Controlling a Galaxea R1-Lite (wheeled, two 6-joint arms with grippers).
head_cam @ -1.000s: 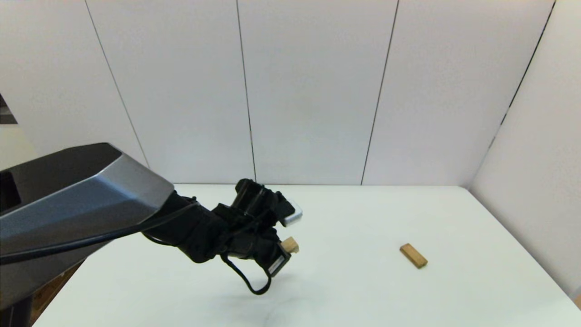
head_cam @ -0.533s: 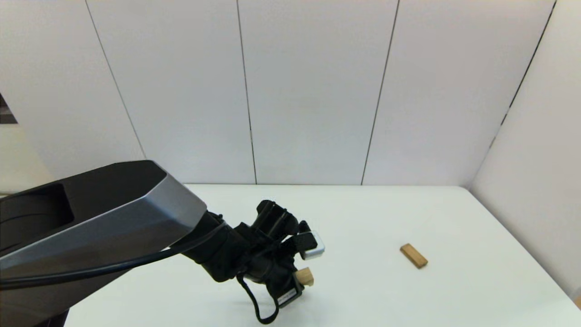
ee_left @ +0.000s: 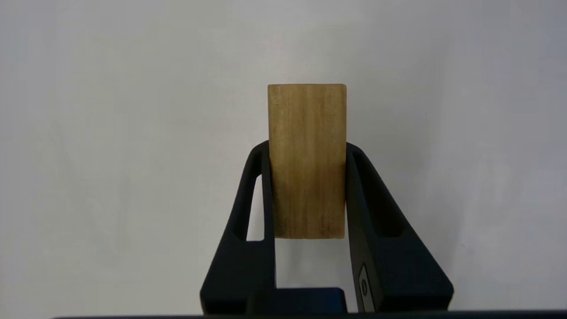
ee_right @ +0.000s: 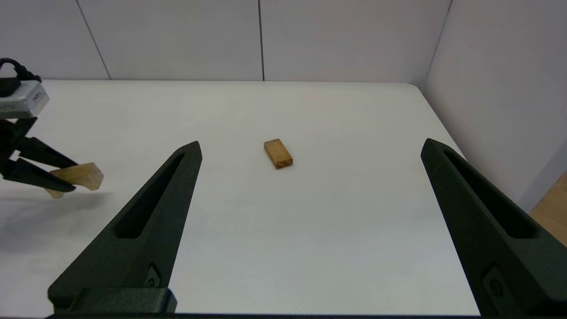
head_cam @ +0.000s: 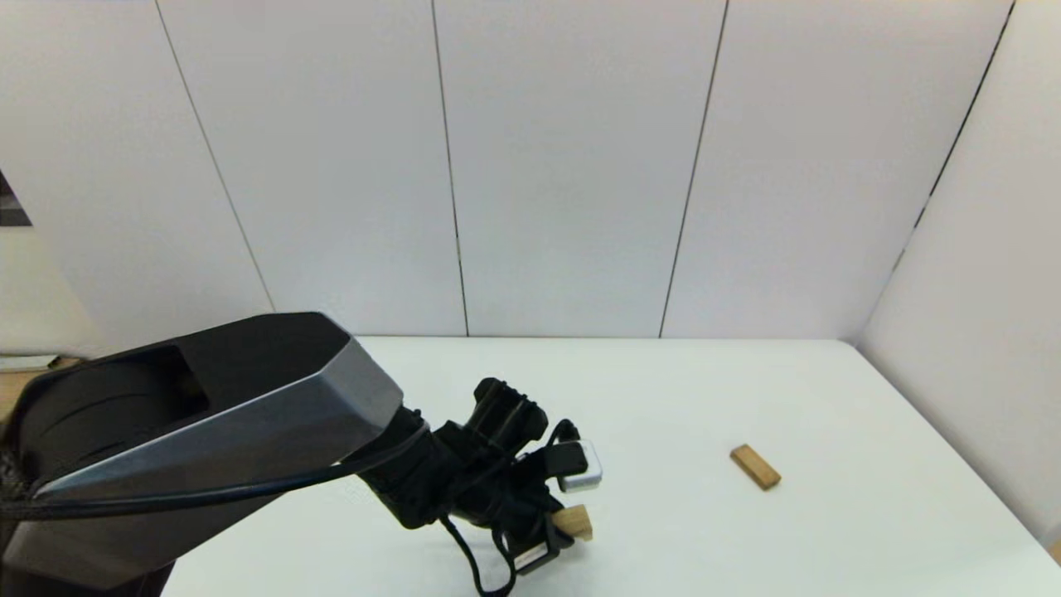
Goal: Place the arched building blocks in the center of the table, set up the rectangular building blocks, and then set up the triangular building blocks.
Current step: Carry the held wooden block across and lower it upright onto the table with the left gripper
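The arched building block (ee_left: 306,159) is clamped between the fingers of my left gripper (ee_left: 306,190), its free end sticking out past my fingertips; its notch is hidden in every view. I hold it just above the white table (head_cam: 746,547), near the middle of the front part. The rectangular building block (head_cam: 754,467) lies flat well off to my right. My right gripper (ee_right: 310,150) is held high, fingers wide apart. A small label on my left wrist is unreadable.
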